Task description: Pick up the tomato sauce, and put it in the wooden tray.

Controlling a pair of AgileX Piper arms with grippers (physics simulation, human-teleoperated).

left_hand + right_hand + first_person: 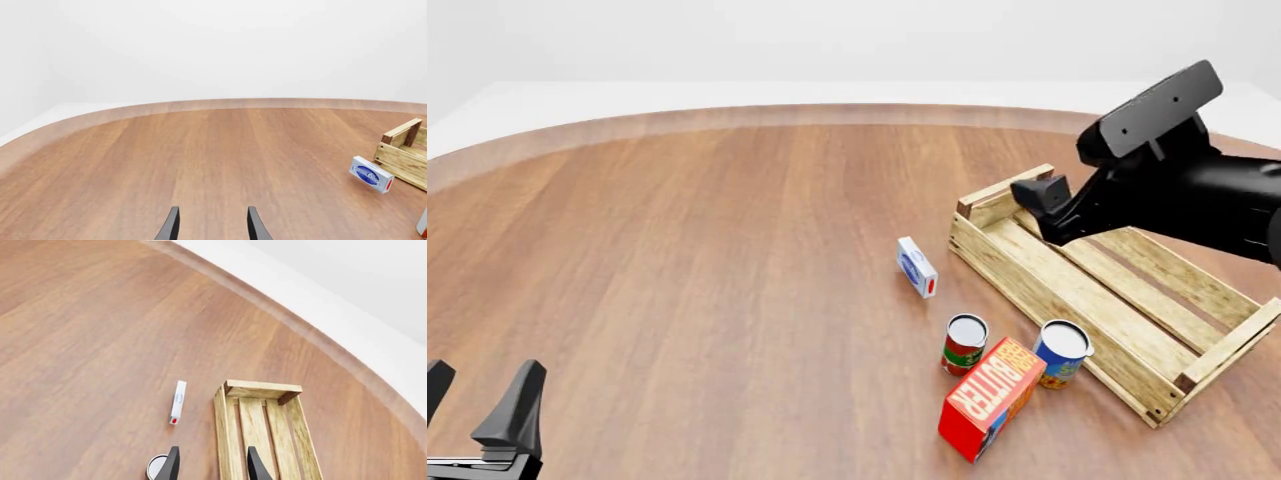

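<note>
The tomato sauce, a small can with a red and green label and a silver-white top, stands upright on the table just left of the wooden tray. In the right wrist view its top shows beside one fingertip. My right gripper hangs open and empty above the tray's far left corner, well above and beyond the can. Its fingertips straddle the tray's rail. My left gripper is open and empty at the near left, far from the can, and also shows in the left wrist view.
A blue-labelled can stands right of the tomato sauce, against the tray's side. A red-orange butter box leans in front of both cans. A small white and blue box stands beyond them, left of the tray.
</note>
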